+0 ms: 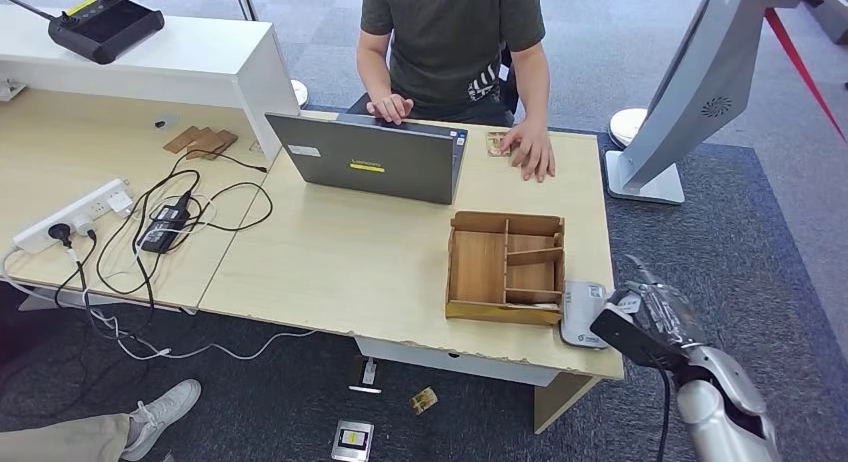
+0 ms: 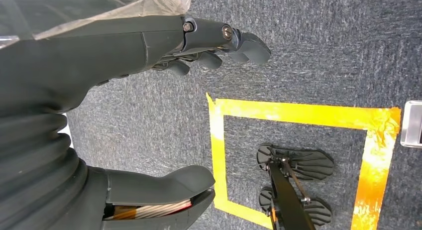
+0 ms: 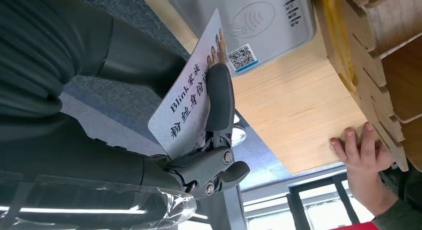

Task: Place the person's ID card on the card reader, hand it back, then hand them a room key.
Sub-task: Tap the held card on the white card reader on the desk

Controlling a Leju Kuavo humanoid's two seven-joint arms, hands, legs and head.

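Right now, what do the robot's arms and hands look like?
The right arm is silver. The right hand is dark grey, partly under clear plastic wrap, with a thick grey thumb. The left hand is also dark grey, with a ribbed cover and exposed screws.

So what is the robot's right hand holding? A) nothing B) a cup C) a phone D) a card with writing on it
D: in the right wrist view, the right hand pinches a white card printed with writing, close to the grey card reader on the desk.
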